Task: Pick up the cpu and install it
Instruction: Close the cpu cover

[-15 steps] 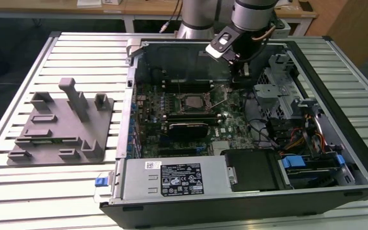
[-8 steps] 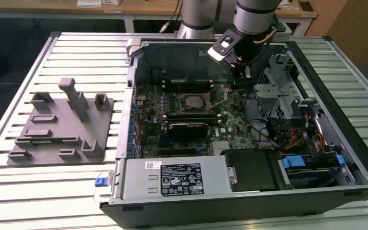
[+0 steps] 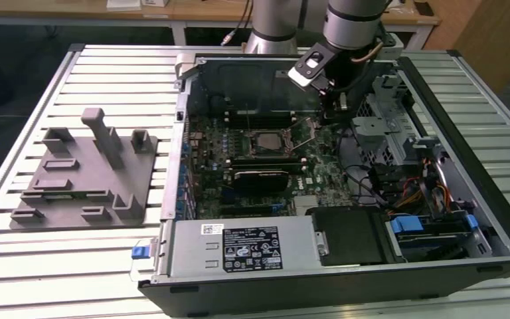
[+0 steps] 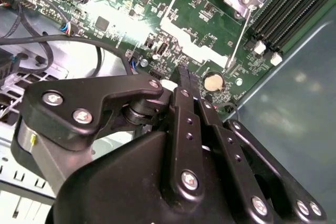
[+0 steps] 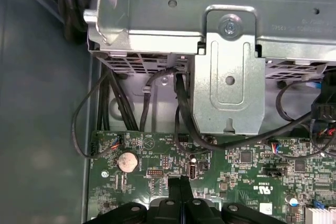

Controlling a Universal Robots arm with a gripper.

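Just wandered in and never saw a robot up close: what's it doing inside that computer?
One robot arm reaches into an open PC case lying on a table. Its gripper hangs low over the green motherboard, just to the exterior view's right of the socket, fingers shut with nothing visible between them. The socket's wire lever looks unlatched. The cpu sits in the socket.

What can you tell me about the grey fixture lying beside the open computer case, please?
The grey fixture is a matt, plastic-looking piece: a flat base plate bearing raised blocks, shallow rectangular frames and one tall upright post. It lies flat on the slatted metal table, at the exterior view's left of the open computer case, close beside its wall; whether they touch is unclear.
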